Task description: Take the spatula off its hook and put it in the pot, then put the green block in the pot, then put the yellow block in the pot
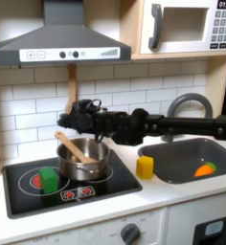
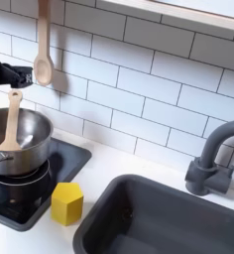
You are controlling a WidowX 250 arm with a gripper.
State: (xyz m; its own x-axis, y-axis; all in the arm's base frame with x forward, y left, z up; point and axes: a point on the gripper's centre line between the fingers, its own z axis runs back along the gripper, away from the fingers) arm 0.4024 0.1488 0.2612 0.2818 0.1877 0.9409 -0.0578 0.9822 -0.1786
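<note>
The wooden spatula [image 1: 71,146] [image 2: 10,121] rests in the steel pot [image 1: 84,161] [image 2: 20,139] on the right burner, its handle leaning up and to the left over the rim. My gripper [image 1: 71,118] [image 2: 12,73] hovers just above the handle's end, open and clear of it, with nothing held. In the first exterior view, the green block [image 1: 50,179] sits on the left burner, beside the pot. The yellow block [image 1: 145,167] [image 2: 67,202] stands on the counter between the stove and the sink.
A wooden spoon [image 1: 71,84] [image 2: 43,55] hangs on the tiled wall behind my gripper. The sink [image 1: 187,158] [image 2: 159,213] holds a small orange piece [image 1: 205,170], and the grey faucet [image 1: 187,103] [image 2: 213,159] stands behind it. Above are the range hood [image 1: 57,43] and a microwave [image 1: 187,24].
</note>
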